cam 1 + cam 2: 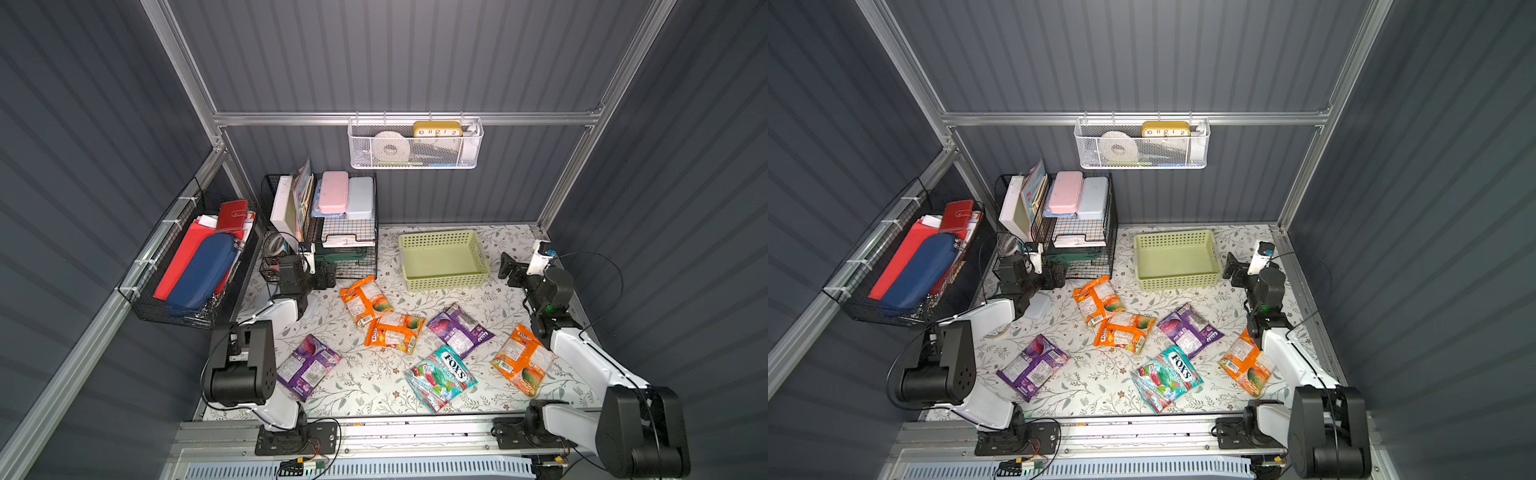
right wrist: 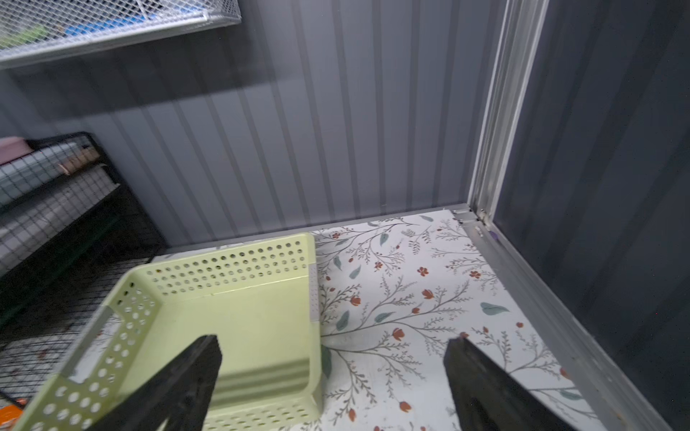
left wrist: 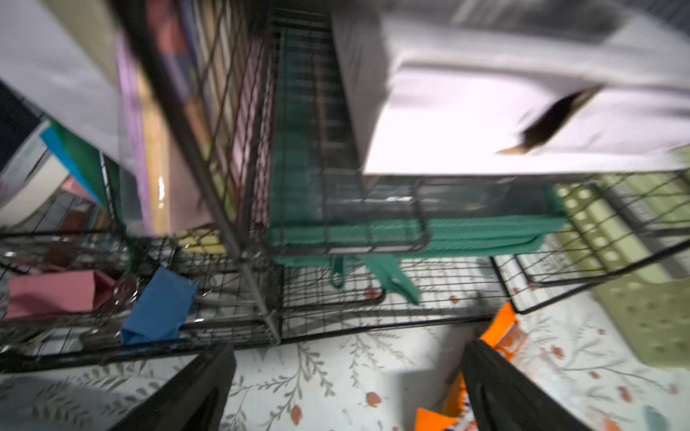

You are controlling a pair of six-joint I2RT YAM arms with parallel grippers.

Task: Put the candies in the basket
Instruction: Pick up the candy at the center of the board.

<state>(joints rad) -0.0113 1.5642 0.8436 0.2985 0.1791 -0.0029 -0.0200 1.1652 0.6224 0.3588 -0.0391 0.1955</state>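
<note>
**Tabletop scene, both top views.** Six glossy, crinkled plastic bags are lying flat on the floral-printed table covering [image 1: 374,388], all outside the basket [image 1: 446,283]. An orange bag [image 1: 365,300] is touching a second orange bag [image 1: 395,332] at one corner. A third orange bag [image 1: 521,359] is lying beside the right arm. A purple bag [image 1: 459,329] is resting just above the teal bag [image 1: 440,376], which bears white "FOX'S" lettering. The other purple bag [image 1: 307,365] is lying by the left arm.

The basket is a shallow pale yellow-green plastic rectangle with hole-perforated walls and a smooth floor, and it is sitting near the back wall.

The left gripper [image 3: 347,392] is facing the black wire rack [image 1: 349,249] with its flat black fingers spread apart, and its wrist view is blurred. The right gripper [image 2: 332,373] is hovering at the basket's right side, its jaws likewise spread wide and gripping nothing.
</note>
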